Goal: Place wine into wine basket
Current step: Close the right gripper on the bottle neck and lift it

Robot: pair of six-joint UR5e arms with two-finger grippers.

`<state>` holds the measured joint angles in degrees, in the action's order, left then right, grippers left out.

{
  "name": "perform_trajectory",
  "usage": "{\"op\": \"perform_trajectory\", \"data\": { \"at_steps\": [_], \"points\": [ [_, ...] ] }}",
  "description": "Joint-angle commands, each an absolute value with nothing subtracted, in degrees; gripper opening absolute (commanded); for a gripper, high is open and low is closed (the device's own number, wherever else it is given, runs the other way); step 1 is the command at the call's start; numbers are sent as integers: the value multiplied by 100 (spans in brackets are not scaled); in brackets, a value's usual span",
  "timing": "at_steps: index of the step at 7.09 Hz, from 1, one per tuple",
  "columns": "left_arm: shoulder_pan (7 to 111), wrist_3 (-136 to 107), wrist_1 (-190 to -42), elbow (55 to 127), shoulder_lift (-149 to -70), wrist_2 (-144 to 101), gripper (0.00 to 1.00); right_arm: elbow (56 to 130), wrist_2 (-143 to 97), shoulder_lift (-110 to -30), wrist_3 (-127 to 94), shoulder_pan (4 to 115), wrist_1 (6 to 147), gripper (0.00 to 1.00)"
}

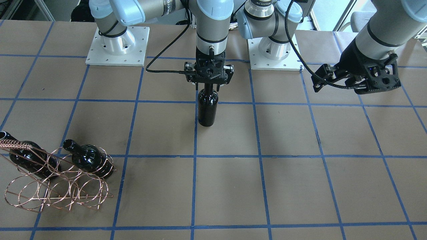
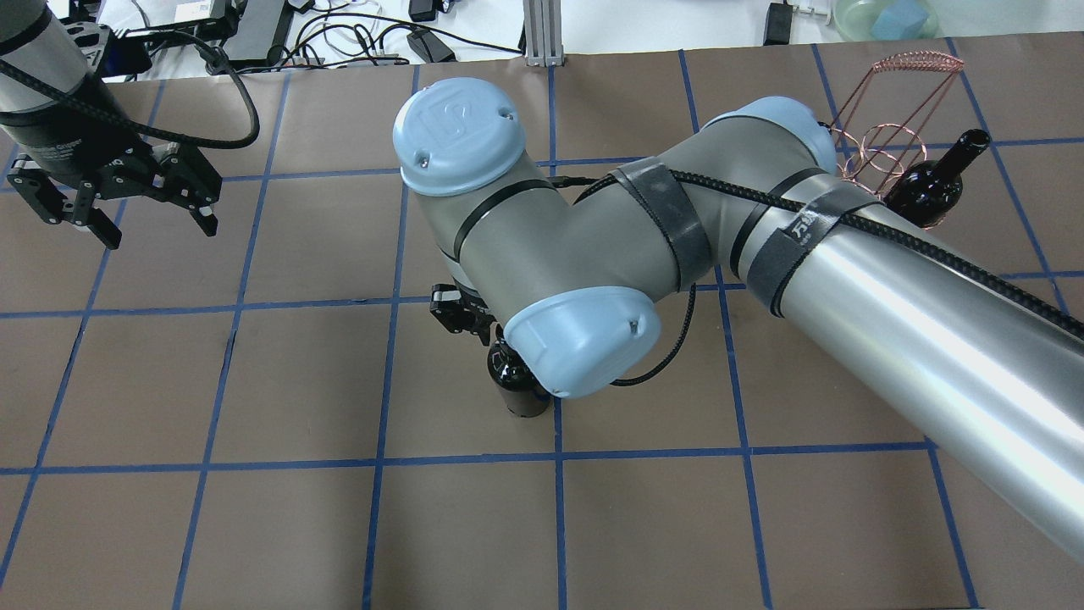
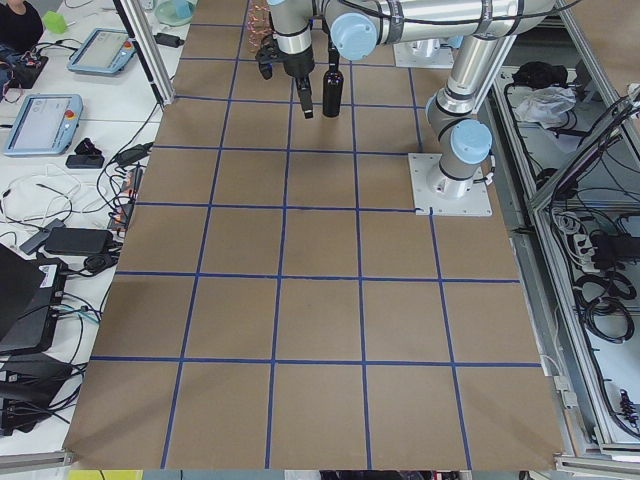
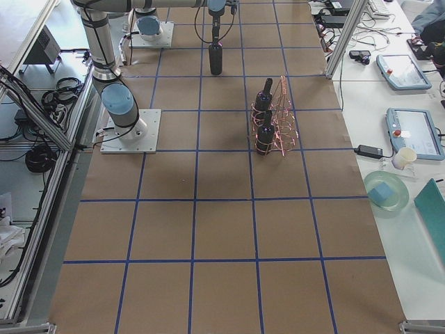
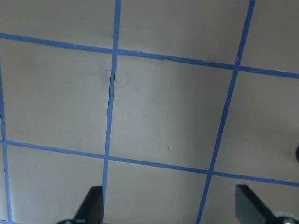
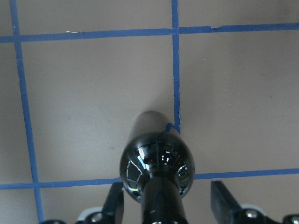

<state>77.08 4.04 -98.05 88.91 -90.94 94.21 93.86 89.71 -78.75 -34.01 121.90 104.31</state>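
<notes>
A near-black wine bottle [image 1: 207, 108] stands upright near the middle of the table; it also shows in the overhead view [image 2: 517, 391] and the right wrist view [image 6: 156, 163]. My right gripper [image 1: 208, 87] is straight above it, its jaws either side of the slim neck with a gap on both sides, so it is open. The copper wire wine basket [image 1: 56, 191] stands on the table to my right, also seen in the exterior right view [image 4: 284, 118]. Two more bottles [image 1: 88, 160] [image 1: 30, 160] lie in it. My left gripper [image 2: 157, 229] hangs open and empty above the table.
The brown table [image 1: 300, 186] carries a blue tape grid. My right arm's big links [image 2: 847, 280] hide most of the basket in the overhead view. Two white arm base plates [image 1: 116, 46] sit at the robot's edge. Cables and tablets lie beyond the far edge.
</notes>
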Motion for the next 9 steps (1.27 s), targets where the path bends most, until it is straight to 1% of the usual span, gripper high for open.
{"op": "perform_trajectory", "data": {
  "at_steps": [1, 2, 3, 4, 5, 6, 7, 9],
  "points": [
    [7708, 404, -9800, 8930, -9079, 9422, 100, 9387, 8868, -7875, -3401, 12190, 10398, 60],
    [7717, 352, -9765, 8930, -9105, 9370, 100, 9387, 8877, -7875, -3367, 12190, 10380, 60],
    [7743, 343, -9773, 8930, -9123, 9334, 100, 9387, 8868, -7875, -3358, 12190, 10406, 52],
    [7734, 360, -9765, 8930, -9114, 9351, 100, 9387, 8868, -7875, -3349, 12190, 10398, 40],
    [7726, 360, -9765, 8930, -9114, 9334, 100, 9387, 8877, -7884, -3357, 12190, 10397, 31],
    [7726, 352, -9756, 8930, -9149, 9325, 100, 9378, 8877, -7884, -3340, 12182, 10424, 15],
    [7726, 369, -9721, 8930, -9176, 9343, 100, 9369, 8868, -7910, -3357, 12182, 10424, 5],
    [7726, 369, -9721, 8930, -9193, 9334, 100, 9247, 8912, -8059, -3296, 12086, 10389, 1]
  ]
}}
